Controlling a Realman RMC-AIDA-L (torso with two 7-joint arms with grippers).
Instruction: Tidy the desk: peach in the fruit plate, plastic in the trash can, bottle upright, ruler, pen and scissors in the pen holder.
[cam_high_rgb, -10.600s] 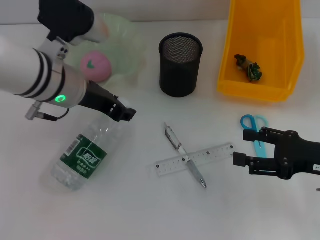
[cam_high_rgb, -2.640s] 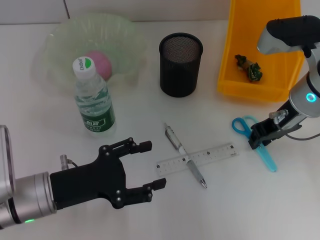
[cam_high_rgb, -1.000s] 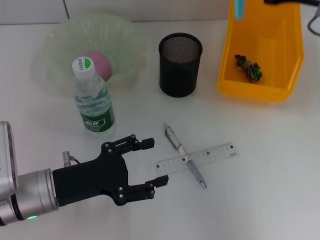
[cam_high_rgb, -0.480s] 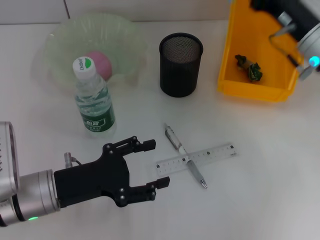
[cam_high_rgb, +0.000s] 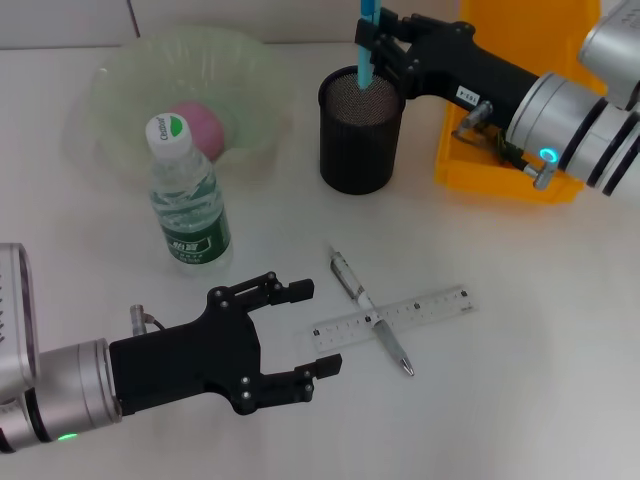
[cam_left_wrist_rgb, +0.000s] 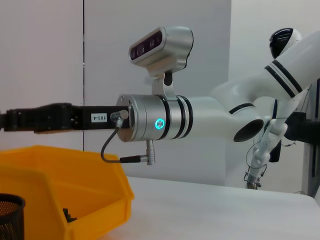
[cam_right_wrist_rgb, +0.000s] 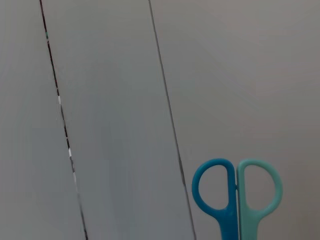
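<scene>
Gripping the scissors upright over the pen holder — right gripper; left gripper spread wide, empty.

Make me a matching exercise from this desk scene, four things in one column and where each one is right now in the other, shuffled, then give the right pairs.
Things:
1. scissors
2. peach
3. pen
4. bottle

Places:
A. lying across the ruler on the desk
B. standing upright in front of the fruit plate
C. held by the right gripper above the pen holder
D. inside the fruit plate

Pairs: 1-C, 2-D, 3-A, 4-B
</scene>
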